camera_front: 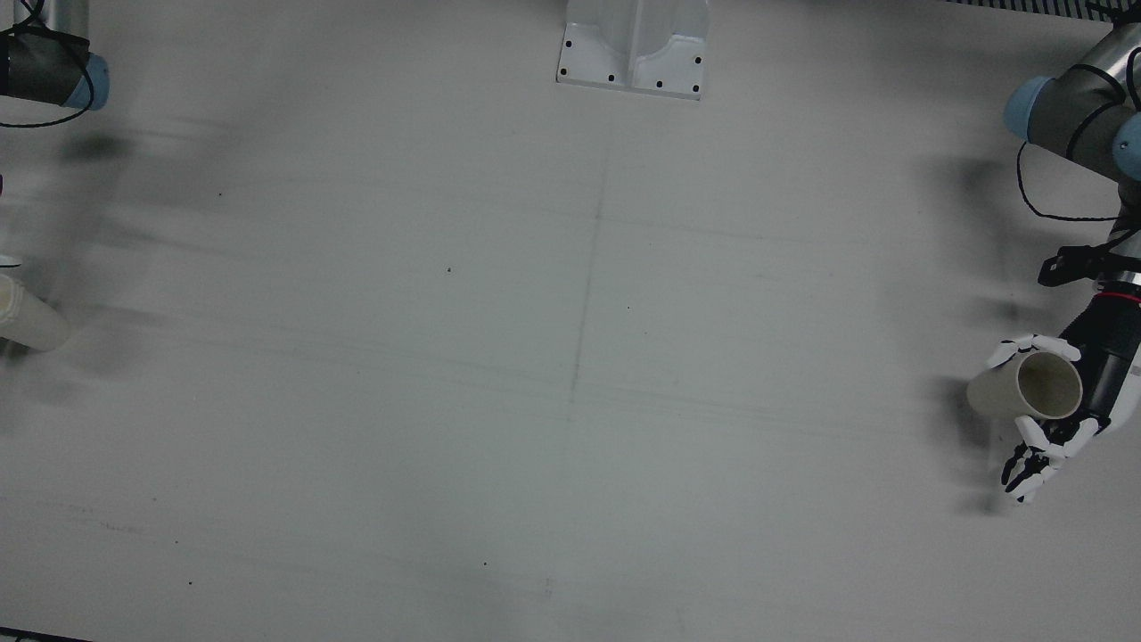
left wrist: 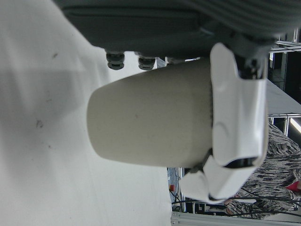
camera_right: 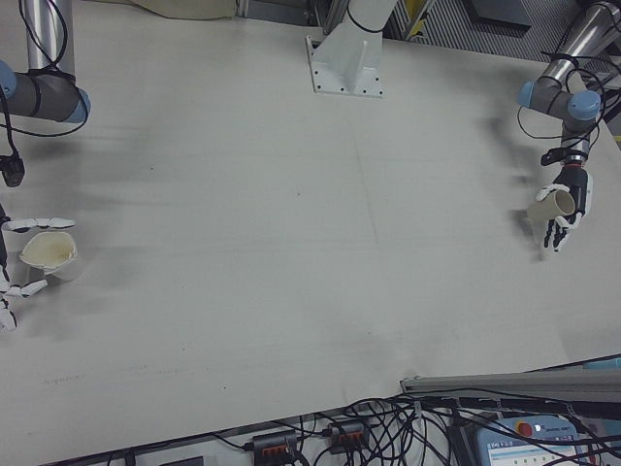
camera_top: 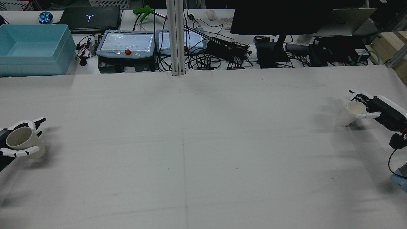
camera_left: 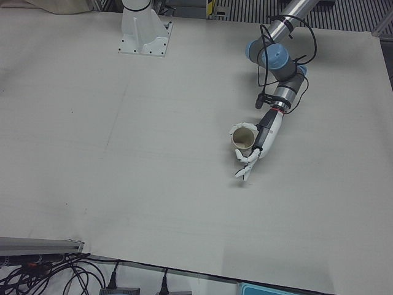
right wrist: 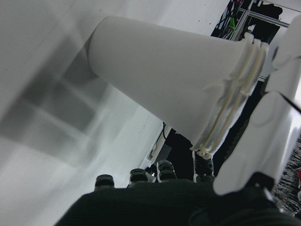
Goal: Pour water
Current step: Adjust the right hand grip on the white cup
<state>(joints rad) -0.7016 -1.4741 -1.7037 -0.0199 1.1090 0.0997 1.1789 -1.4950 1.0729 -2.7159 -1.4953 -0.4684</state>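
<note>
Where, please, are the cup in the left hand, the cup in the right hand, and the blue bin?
left-hand cup [camera_top: 22,140], rear view, on its open rim.
right-hand cup [camera_top: 349,114], rear view, on its side wall.
blue bin [camera_top: 35,60], rear view, on its front wall.

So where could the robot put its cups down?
Nearly anywhere: the table is bare between the left hand with its cup and the right hand with its cup. Only the far bench behind, with cables and the blue bin, is crowded.
</note>
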